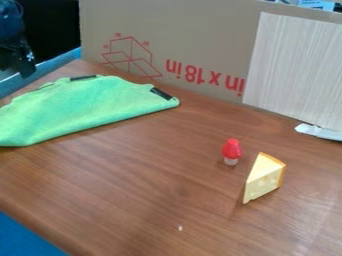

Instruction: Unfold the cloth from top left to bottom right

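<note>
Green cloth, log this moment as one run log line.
cloth: folded, left of view; claw: upper left, off cloth; red-topped toy and cheese wedge: right of cloth; unfolding: not done

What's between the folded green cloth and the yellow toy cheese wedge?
In the camera view, a red-topped toy with a pale base stands there, nearer the wedge than the cloth.

The cloth [80,107] is green with black patches, the cheese wedge [264,179] yellow, the table [147,185] wood-grained brown.
</note>
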`<state>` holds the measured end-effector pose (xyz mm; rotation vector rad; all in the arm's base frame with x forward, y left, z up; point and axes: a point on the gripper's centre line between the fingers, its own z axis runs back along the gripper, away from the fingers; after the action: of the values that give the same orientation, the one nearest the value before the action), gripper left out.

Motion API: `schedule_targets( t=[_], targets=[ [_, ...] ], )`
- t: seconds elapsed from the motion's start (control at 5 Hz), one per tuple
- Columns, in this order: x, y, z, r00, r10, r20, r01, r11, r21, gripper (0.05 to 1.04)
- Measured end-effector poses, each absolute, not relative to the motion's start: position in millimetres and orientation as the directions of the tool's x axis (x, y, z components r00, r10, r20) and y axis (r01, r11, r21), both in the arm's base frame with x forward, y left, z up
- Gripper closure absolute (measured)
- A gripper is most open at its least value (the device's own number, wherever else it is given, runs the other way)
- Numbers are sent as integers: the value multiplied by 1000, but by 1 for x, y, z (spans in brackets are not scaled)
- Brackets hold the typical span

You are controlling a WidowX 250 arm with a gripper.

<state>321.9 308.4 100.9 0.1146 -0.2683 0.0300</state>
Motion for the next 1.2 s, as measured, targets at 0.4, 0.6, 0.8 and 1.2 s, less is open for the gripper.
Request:
schedule_targets(
  t=[0.4, 0.6, 0.8, 1.2],
  targets=[
    [330, 304, 83, 967, 13, 253, -38, 995, 93, 83],
    [335, 300, 75, 970, 4, 243, -27, 995, 91, 83],
    [338, 296, 72, 971, -20, 240, -1, 996, 91, 83],
    [339, 299, 61, 976, -3, 217, -18, 996, 92, 83]
  ],
)
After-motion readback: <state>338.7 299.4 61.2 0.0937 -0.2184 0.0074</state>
